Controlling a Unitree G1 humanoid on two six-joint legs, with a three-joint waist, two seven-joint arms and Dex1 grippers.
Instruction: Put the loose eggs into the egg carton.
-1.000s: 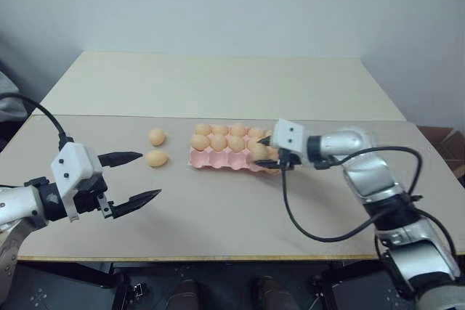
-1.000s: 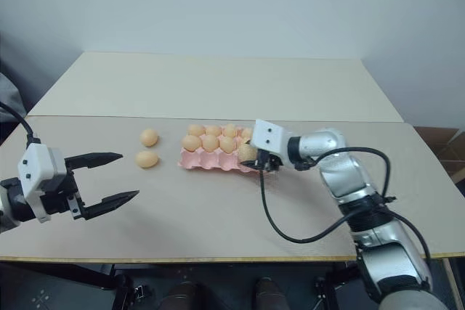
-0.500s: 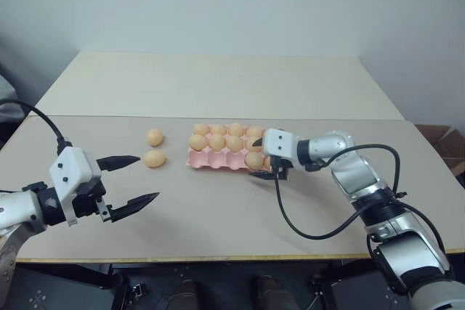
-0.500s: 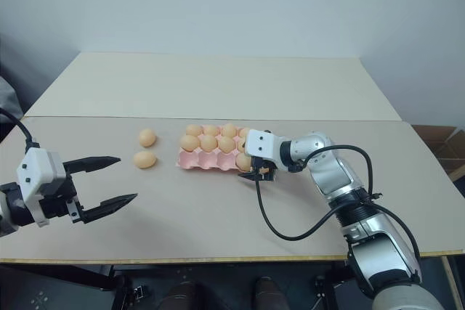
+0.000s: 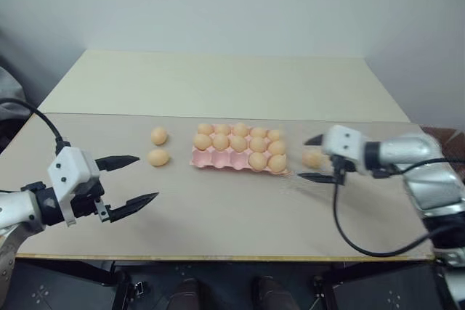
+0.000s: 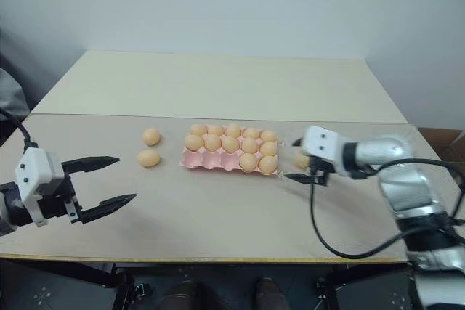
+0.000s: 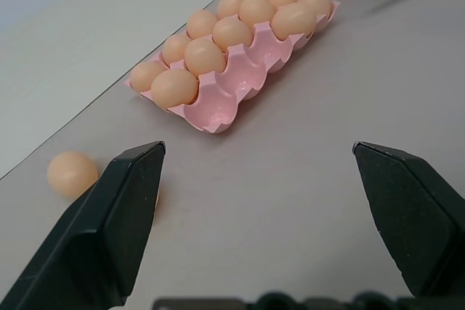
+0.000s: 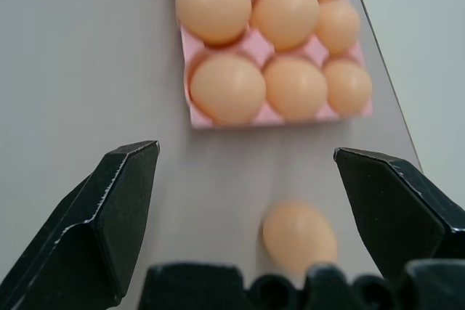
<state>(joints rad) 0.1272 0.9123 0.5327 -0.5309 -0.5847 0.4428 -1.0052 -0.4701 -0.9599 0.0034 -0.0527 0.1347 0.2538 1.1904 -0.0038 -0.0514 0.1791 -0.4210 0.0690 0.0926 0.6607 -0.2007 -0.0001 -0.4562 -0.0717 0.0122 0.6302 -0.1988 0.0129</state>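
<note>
The pink egg carton (image 5: 218, 160) lies mid-table with several eggs in its back rows and right end; its front-left cups are bare. Two loose eggs (image 5: 159, 136) (image 5: 158, 157) rest on the table left of it. A third loose egg (image 5: 312, 158) lies just right of the carton, and in the right wrist view this egg (image 8: 299, 236) sits on the table between the spread fingers. My right gripper (image 5: 310, 158) is open around it without touching. My left gripper (image 5: 146, 177) hovers open and empty near the front left, a little short of the two eggs.
The table (image 5: 218, 215) is made of two tops joined by a seam behind the carton. Its front edge runs close below both grippers. A black cable (image 5: 349, 230) loops from the right wrist over the tabletop.
My right gripper has opened, left an egg in the carton's front right cups and swung away to the right. The left gripper has kept still.
</note>
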